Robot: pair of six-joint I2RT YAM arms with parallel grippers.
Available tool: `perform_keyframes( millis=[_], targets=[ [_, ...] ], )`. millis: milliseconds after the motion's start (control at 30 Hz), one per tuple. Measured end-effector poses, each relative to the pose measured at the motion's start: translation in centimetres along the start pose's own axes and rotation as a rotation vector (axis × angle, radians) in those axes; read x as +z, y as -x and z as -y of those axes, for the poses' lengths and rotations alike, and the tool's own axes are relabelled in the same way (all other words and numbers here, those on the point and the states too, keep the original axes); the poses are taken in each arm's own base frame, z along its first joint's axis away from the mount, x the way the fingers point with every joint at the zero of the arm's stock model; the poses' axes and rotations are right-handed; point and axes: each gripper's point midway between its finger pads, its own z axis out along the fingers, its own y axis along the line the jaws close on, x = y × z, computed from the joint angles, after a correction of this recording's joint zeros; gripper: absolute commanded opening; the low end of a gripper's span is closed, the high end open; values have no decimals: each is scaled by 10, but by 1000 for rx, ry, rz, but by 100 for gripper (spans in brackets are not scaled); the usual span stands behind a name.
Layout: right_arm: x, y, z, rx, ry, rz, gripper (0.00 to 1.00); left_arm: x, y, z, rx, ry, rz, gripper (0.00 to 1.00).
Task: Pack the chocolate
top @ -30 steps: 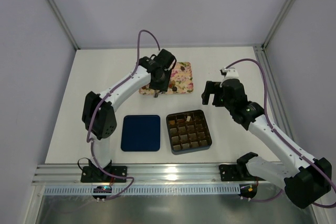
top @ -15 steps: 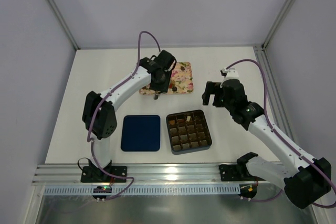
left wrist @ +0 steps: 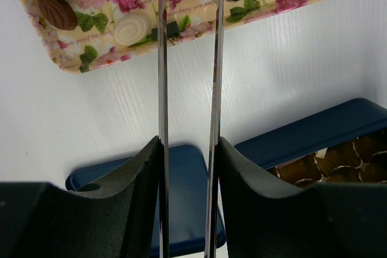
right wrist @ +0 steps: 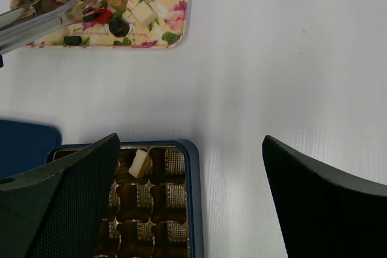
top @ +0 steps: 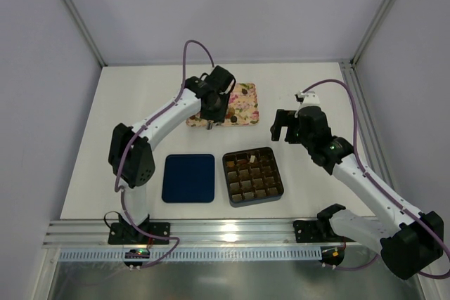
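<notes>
Resting in box [right wrist: 194,209]: one whitish chocolate [right wrist: 139,163]

My view: chocolate [right wrist: 118,26] on the tray [top: 246,112], far centre, tongs [right wrist: 48,11] above it; nearer, the box [top: 280,177], lid [top: 188,178] to its left.

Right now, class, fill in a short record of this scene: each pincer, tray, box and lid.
Left pincer: shut on tongs, tips over the floral tray
Right pincer: open, empty, near the box
Tray contents: several loose chocolates
Box contents: one pale piece in a far-row cell
Lid: flat on the table, left of the box
</notes>
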Motion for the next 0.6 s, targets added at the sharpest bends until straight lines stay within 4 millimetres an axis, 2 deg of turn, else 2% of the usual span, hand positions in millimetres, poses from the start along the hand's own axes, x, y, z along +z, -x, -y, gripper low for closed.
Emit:
perform_keyframes(
  millis=[600],
  targets=[
    [-3, 0, 1, 2, 1, 7, 100, -2, -4, 4, 3, -32, -7, 40]
  ],
)
